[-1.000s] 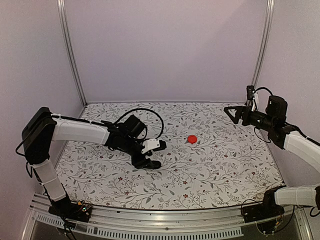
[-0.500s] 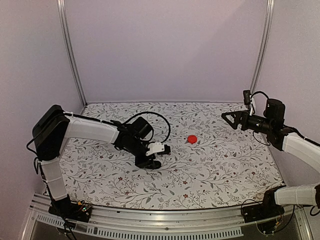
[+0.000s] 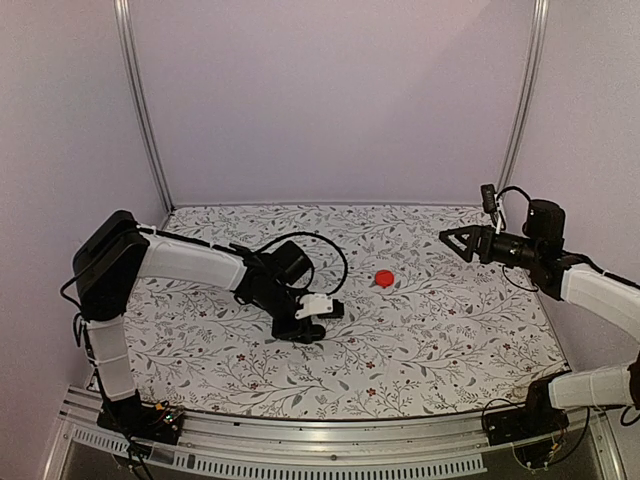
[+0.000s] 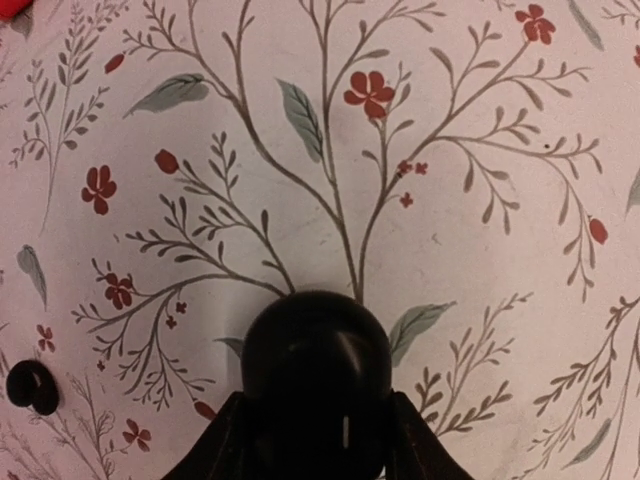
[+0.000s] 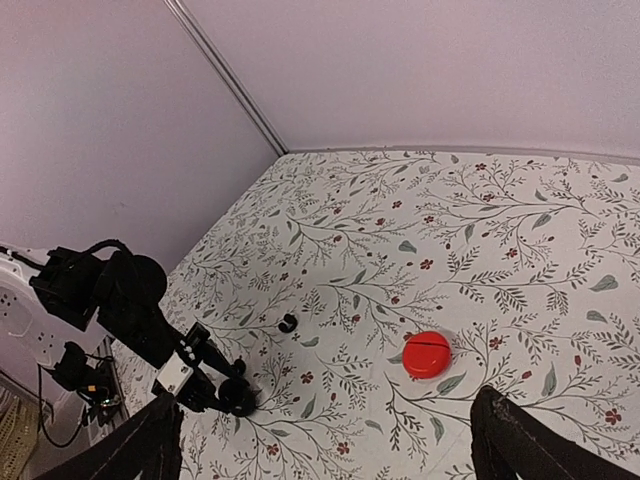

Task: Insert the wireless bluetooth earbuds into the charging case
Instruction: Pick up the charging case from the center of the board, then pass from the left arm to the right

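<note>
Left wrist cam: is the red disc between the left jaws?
No. The charging case sits between them; the red disc lies apart at that view's top-left corner.

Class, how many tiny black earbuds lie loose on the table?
1: a tiny black rounded earbud lying apart from the glossy black oval case; others may be hidden.

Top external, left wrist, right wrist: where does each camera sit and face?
Top external: high behind the arm bases, looking down on the table; both arms with left gripper and right gripper show.
Left wrist: on the left arm, facing straight down; its fingers flank the charging case.
Right wrist: on the raised right arm, looking across at the left arm; its fingers frame the bottom.
Shared: top and right wrist both show the red disc.
</note>
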Tool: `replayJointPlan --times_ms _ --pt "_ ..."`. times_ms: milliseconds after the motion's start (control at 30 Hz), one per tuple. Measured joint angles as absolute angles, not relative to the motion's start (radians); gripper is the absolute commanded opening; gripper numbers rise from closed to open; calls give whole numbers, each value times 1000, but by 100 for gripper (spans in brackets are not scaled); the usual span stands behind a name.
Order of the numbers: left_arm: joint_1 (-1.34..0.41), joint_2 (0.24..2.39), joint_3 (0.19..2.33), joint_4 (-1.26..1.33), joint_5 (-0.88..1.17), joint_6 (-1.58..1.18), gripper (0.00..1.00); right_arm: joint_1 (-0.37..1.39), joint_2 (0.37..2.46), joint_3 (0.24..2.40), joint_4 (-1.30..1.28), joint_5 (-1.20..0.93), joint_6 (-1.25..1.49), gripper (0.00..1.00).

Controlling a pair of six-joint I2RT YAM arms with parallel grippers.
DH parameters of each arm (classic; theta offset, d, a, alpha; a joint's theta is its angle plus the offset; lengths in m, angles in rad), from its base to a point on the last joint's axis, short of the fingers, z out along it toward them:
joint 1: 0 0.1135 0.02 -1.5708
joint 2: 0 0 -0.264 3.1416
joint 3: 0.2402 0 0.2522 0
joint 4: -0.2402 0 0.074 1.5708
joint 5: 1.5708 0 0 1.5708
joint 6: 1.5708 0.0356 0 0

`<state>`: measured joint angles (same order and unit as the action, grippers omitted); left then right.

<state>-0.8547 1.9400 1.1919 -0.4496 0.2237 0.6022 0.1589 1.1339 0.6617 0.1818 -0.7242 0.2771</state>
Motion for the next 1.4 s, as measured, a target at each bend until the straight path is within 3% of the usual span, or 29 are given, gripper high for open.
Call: replayJointPlan --times_ms 400,800,1200,1400 --pt "-997 1833 1171 -406 60 685 19 181 1206 580 189 -899 393 82" --pt "-1253 1710 1210 -393 -122 855 18 432 1364 625 85 -1034 413 72" --pt "-1297 1697 1217 -405 -220 928 17 626 1470 765 -62 -1058 349 64" --pt "-1312 1693 1217 -402 -220 939 17 693 1547 815 -127 -1056 309 55"
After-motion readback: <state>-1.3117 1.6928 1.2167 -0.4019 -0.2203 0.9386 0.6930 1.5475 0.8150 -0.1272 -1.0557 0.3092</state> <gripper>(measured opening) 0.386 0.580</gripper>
